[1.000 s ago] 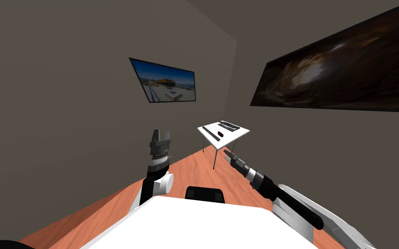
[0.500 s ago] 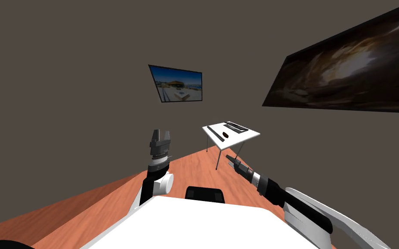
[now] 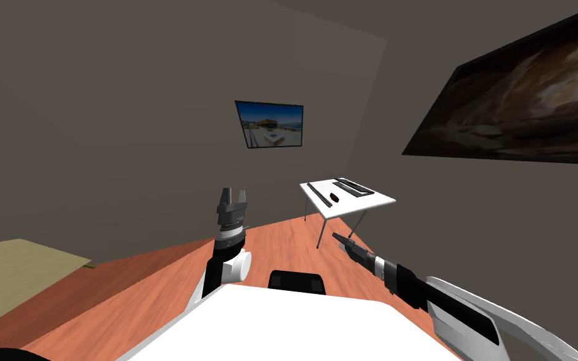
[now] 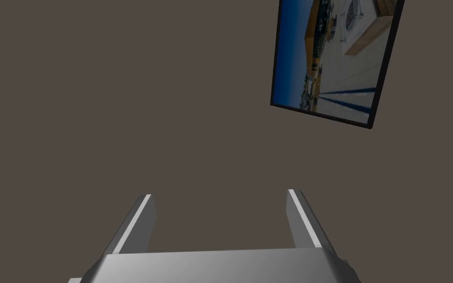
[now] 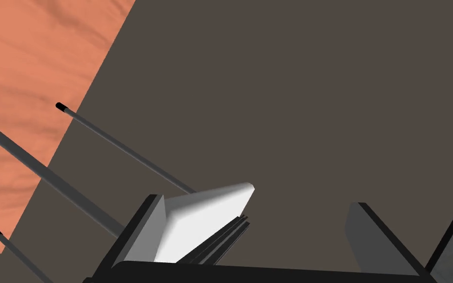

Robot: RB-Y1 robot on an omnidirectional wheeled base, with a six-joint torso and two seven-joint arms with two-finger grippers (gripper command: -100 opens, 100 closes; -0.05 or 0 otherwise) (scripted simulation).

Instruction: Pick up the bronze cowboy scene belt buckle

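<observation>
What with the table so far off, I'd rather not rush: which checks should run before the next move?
1. Buckle in sight: ok, a small dark thing on the white table.
2. Buckle within the right gripper's reach: not ok, the gripper hangs over the floor, well short of the table.
3. Right gripper open: ok, its fingers stand apart in the right wrist view.
4. Left gripper out of the way: ok, it is raised and open, pointing at the wall.
5. Room for fingers around the buckle: cannot tell, a dark strip lies close beside it.
</observation>
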